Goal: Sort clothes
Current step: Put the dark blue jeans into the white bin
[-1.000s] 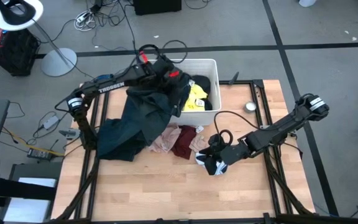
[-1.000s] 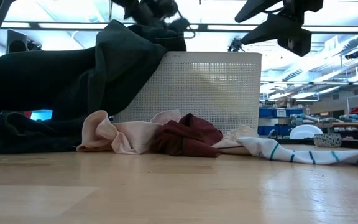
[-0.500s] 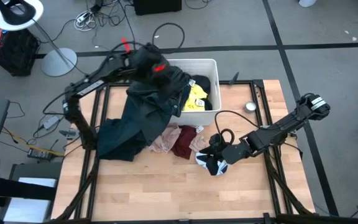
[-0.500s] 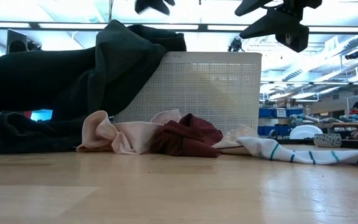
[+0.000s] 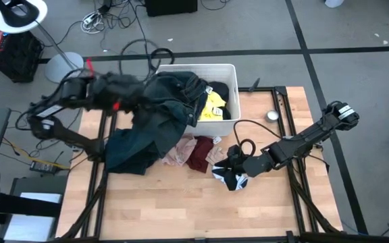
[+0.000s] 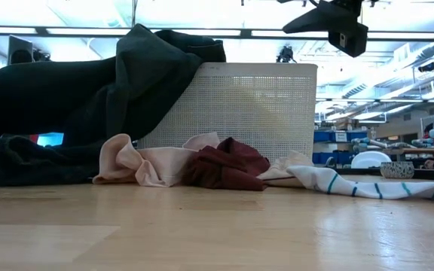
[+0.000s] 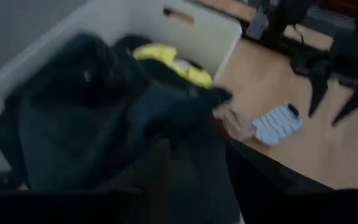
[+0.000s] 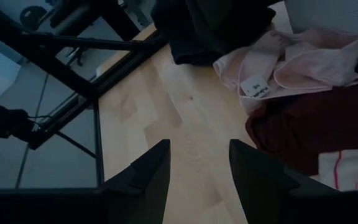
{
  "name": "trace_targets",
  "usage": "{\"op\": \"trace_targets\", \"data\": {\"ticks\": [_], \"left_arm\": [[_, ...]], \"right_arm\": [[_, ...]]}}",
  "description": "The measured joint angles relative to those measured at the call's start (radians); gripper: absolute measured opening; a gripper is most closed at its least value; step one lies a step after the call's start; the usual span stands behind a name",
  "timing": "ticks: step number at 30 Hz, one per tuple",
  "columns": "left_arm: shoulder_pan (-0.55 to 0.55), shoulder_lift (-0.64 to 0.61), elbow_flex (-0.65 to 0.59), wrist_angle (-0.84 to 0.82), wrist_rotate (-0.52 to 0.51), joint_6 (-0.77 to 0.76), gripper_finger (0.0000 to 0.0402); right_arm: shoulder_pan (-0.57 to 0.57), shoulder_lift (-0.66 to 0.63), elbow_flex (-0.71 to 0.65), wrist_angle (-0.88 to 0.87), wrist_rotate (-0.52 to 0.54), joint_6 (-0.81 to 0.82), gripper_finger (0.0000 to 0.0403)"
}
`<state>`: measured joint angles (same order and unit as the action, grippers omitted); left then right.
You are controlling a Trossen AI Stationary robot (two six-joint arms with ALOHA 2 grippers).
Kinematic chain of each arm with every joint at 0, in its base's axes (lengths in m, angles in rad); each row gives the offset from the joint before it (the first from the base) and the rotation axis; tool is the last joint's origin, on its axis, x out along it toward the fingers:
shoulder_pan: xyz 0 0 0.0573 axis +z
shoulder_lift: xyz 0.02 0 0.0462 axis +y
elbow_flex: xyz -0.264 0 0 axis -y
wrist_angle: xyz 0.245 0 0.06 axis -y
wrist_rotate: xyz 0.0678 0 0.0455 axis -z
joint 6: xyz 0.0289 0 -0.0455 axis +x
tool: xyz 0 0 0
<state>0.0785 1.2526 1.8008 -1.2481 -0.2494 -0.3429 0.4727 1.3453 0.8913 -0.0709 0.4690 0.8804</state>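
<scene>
Tabletop (image 5: 181, 202): right pincer (image 5: 231, 160) well above, spread.

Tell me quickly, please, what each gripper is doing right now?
Left gripper: open, holding nothing, beside the dark green garment draped over the white bin.
Right gripper: open, holding nothing, above the striped piece.

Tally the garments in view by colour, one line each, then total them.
dark green garment: 1
yellow piece: 1
pale pink piece: 1
maroon piece: 1
white striped piece: 1
red-striped pale piece: 1
Total: at least 6
</scene>
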Motion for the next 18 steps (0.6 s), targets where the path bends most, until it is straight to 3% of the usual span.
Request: {"op": "trace_targets", "data": {"ticks": [9, 18], "left_arm": [[-0.147, -0.200, -0.342, -0.007, -0.069, -0.258, 0.0161], [-0.242, -0.266, -0.578, -0.015, 0.062, -0.498, 0.0161]], "right_arm": [[-0.025, 0.000, 0.000, 0.020, 0.000, -0.002, 0.0164], [-0.032, 0.000, 0.000, 0.018, 0.000, -0.001, 0.0164]]}}
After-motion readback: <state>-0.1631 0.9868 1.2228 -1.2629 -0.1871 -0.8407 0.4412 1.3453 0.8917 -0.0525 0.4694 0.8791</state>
